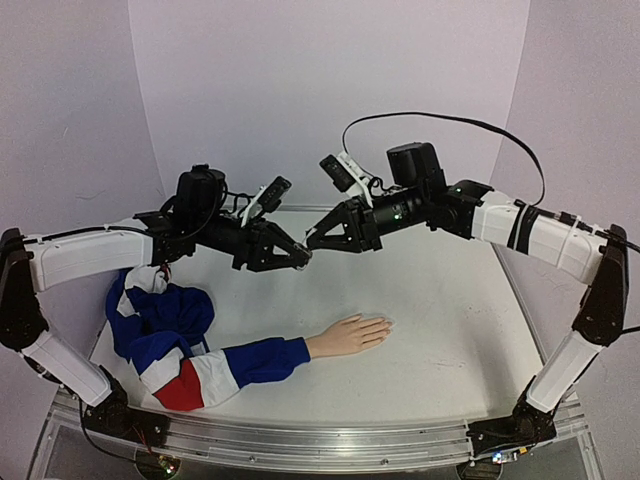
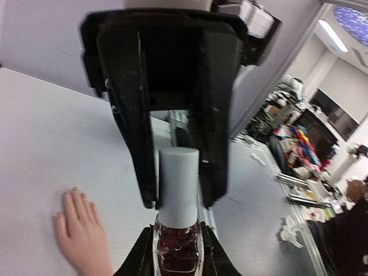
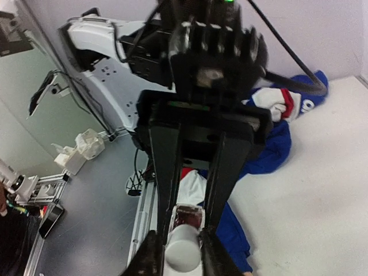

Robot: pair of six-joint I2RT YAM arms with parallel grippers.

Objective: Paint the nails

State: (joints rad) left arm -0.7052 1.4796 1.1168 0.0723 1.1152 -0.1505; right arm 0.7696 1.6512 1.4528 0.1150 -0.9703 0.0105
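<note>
The small dark polish bottle (image 2: 178,253) with its pale cap (image 2: 179,187) is held in mid-air between both arms. My left gripper (image 1: 300,258) (image 2: 178,238) is shut on the glass body. My right gripper (image 1: 313,241) (image 3: 184,244) meets it head-on, its fingers (image 2: 211,144) closed on either side of the cap (image 3: 183,254). The peach mannequin hand (image 1: 349,334) lies palm down on the table below, fingers pointing right; it also shows in the left wrist view (image 2: 80,236). Its nails (image 1: 384,325) are too small to make out.
The blue, white and red sleeve (image 1: 235,363) runs left from the hand into a bunched heap of cloth (image 1: 160,310) at the table's left; it also shows in the right wrist view (image 3: 276,144). The table's near edge has a metal rail (image 1: 300,440).
</note>
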